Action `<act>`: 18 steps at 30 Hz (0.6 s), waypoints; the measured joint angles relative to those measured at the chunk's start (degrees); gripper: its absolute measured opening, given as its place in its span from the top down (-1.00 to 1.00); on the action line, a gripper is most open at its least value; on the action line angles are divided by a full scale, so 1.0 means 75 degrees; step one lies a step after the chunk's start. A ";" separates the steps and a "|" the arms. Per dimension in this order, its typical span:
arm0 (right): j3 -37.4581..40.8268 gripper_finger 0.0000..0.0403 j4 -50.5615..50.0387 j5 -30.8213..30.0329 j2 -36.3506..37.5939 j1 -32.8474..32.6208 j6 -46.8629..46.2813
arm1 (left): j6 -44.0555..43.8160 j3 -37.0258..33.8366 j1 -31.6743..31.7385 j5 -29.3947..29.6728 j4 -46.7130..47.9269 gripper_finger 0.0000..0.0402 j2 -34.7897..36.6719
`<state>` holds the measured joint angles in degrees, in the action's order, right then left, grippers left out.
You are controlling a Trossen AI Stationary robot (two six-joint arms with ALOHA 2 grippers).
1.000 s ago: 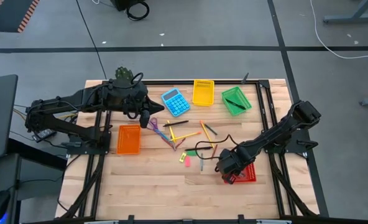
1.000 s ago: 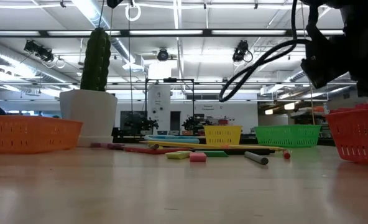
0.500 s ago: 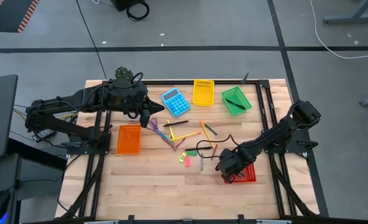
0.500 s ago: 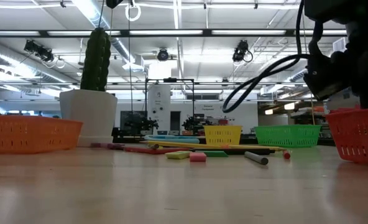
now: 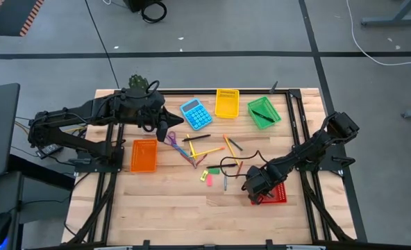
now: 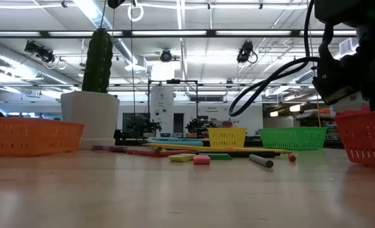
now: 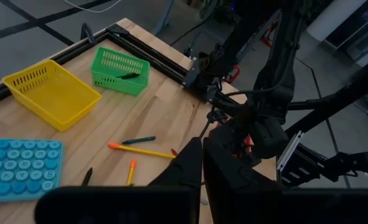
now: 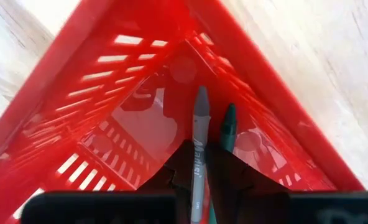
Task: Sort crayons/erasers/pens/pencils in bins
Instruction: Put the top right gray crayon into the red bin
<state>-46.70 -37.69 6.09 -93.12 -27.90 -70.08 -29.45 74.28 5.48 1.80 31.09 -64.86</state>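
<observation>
On the wooden table [image 5: 171,201], the right pincer [image 8: 199,163] hangs inside the red bin [image 8: 66,106] at the near right edge, clenched on a grey pen [image 8: 199,149], while the left pincer [image 7: 202,163], closed and empty, waits raised to the left of the blue calculator [image 5: 195,114].

Right gripper [image 8: 199,163] angled downward, fingers pinched on something slim; left gripper [image 7: 202,163] raised, fingers closed.

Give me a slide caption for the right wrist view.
Right claw holds a grey pen over the red bin.
</observation>
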 joint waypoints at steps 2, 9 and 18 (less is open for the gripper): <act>0.0003 0.77 0.0003 -0.0008 -0.0003 0.0000 0.0000 | 0.0005 0.0000 0.0000 0.0003 -0.0002 0.92 0.0000; -0.0026 0.64 0.0006 0.0004 -0.0015 0.0000 0.0000 | 0.0004 0.0000 0.0001 0.0003 0.0000 0.90 0.0000; -0.0495 0.60 -0.0040 0.0148 -0.0044 0.0003 0.0075 | 0.0012 0.0000 0.0000 0.0003 0.0000 0.92 0.0000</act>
<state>-50.41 -37.99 7.20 -93.45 -27.88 -69.52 -29.36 74.28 5.48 1.83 31.09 -64.86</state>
